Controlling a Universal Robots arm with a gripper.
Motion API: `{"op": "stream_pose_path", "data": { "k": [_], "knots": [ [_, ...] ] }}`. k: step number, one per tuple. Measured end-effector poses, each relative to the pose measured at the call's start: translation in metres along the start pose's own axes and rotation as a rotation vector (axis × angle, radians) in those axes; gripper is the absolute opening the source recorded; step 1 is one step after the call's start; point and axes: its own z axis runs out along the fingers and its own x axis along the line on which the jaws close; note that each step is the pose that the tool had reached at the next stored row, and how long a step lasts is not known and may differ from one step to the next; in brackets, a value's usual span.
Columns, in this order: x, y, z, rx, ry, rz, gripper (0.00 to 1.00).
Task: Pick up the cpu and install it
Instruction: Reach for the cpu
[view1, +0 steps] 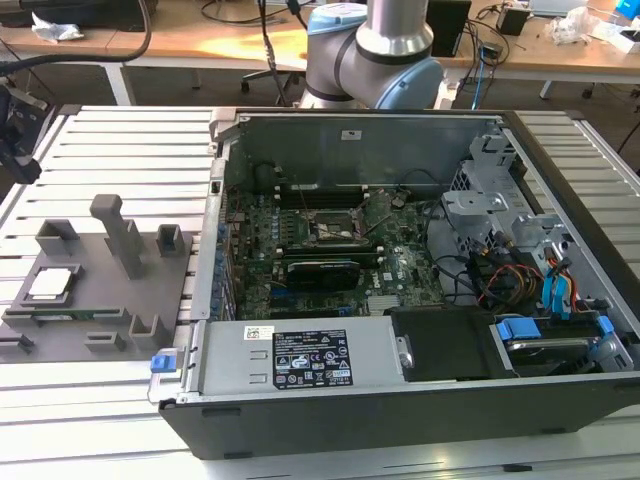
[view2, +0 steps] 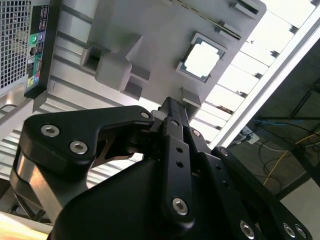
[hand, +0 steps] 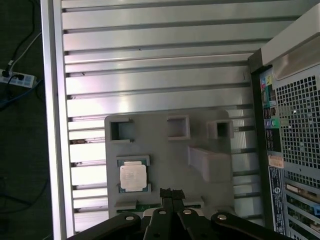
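The cpu (view1: 52, 283) is a small pale square chip lying flat in a recess of the grey holder block (view1: 95, 290), on the slatted table at the exterior view's left. Both wrist views look down on the cpu (hand: 133, 177) (view2: 202, 60) from well above. My gripper (hand: 171, 192) (view2: 173, 103) hangs over the holder block (hand: 160, 145), a little to one side of the chip and apart from it. Its black fingers (hand: 166, 196) are pressed together and hold nothing. The dark socket frame (view1: 335, 232) sits on the motherboard inside the open case.
The open computer case (view1: 400, 420) lies on its side beside the holder, with its rear panel (hand: 292, 130) close to the block. Grey posts (view1: 120, 235) rise from the holder. The table's edge rail (hand: 50, 120) runs past the block, with floor cables beyond.
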Motion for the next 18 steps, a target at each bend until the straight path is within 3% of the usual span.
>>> {"op": "stream_pose_path", "data": {
  "k": [5,13,18],
  "knots": [
    [0.0076,-0.0008,0.0051,-0.0001,-0.0001,0.0,0.11],
    [0.0103,-0.0029,0.0253,0.0,0.0,0.0,0.11],
    [0.0107,-0.0031,0.0278,0.0001,0.0001,0.0,0.11]
  ]
}}
